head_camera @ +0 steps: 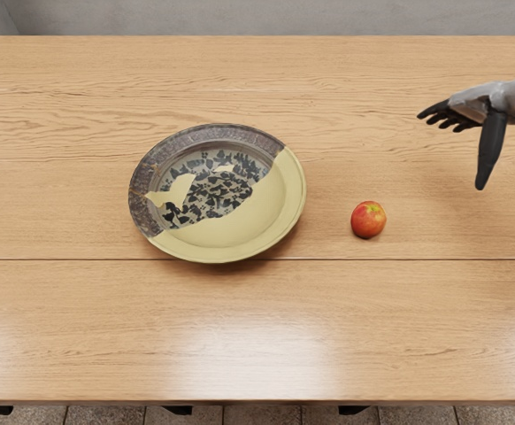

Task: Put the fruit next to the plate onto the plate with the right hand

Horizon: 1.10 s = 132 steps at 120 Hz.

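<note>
**Apple on bench beside plate; right hand spread, holding nothing**

Head view, single frame, read from the left.

The bench (240,328) is light wood with the grain running side to side. One seam crosses it just below the plate.

The plate (259,228) sits a little left of centre, flat on the wood. Its left rim is dark grey-brown. The middle carries a black-and-white speckled pattern, and the right and near parts are plain cream.

Just right of the plate, apart from its rim, I see the apple (368,220). It is red with a yellowish patch, rests on the bench itself, and is level with the plate's near half. It is not on the plate.

Farther right and toward the far side, the right hand (470,111) comes in from the picture's right edge, well apart from the apple. The back of the hand is grey. Its dark fingers (441,112) are spread and point left, and one long dark digit (489,152) hangs straight down. The hand grasps nothing. I cannot tell from this view how high it is above the wood.
</note>
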Each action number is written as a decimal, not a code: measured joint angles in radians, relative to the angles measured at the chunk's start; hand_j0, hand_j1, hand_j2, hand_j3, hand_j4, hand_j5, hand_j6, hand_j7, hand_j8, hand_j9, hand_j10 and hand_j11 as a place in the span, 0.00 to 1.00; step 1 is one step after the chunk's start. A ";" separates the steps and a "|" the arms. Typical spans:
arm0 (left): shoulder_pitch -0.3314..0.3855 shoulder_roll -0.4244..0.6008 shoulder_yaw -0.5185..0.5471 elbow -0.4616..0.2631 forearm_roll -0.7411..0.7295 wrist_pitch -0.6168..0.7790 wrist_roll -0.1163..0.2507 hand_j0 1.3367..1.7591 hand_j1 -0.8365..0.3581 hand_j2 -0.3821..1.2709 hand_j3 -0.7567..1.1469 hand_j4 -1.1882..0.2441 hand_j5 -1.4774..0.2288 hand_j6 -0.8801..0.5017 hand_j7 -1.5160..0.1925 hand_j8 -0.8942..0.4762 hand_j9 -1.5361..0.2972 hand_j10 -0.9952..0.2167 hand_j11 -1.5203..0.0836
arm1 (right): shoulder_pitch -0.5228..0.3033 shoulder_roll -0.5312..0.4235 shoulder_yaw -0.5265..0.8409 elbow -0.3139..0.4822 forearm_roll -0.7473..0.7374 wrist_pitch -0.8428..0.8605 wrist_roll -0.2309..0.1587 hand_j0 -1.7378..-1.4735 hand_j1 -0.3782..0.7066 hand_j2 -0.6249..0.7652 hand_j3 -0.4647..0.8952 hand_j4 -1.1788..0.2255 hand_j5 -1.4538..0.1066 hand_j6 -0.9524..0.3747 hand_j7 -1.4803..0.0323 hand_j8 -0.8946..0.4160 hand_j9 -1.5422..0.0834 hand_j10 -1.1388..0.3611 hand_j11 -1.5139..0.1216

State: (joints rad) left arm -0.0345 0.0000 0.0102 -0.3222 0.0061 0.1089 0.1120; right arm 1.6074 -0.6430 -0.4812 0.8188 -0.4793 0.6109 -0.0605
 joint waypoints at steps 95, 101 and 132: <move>-0.001 0.000 0.000 0.000 0.000 0.000 0.000 0.76 0.99 0.23 0.40 0.83 0.87 0.64 0.89 0.65 0.84 0.82 0.95 | 0.252 0.006 -0.014 0.594 0.001 -0.222 -0.526 0.30 0.05 0.45 0.34 0.82 0.91 0.70 0.96 0.66 0.93 0.74 0.91; 0.000 0.000 0.000 0.000 0.000 0.000 0.000 0.76 0.99 0.23 0.40 0.83 0.87 0.64 0.89 0.65 0.84 0.82 0.95 | 0.261 0.003 -0.008 0.640 0.001 -0.288 -0.535 0.30 0.05 0.45 0.34 0.82 0.91 0.70 0.96 0.66 0.93 0.74 0.91; 0.001 0.000 0.000 0.000 0.000 0.000 0.000 0.76 0.99 0.23 0.40 0.83 0.87 0.64 0.89 0.65 0.84 0.82 0.95 | 0.236 0.003 0.003 0.810 -0.001 -0.508 -0.549 0.30 0.05 0.45 0.34 0.82 0.91 0.70 0.96 0.66 0.93 0.74 0.91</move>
State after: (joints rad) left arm -0.0339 0.0000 0.0102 -0.3221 0.0060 0.1089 0.1120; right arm 1.8432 -0.6397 -0.4778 1.6286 -0.4807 0.1030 -0.6096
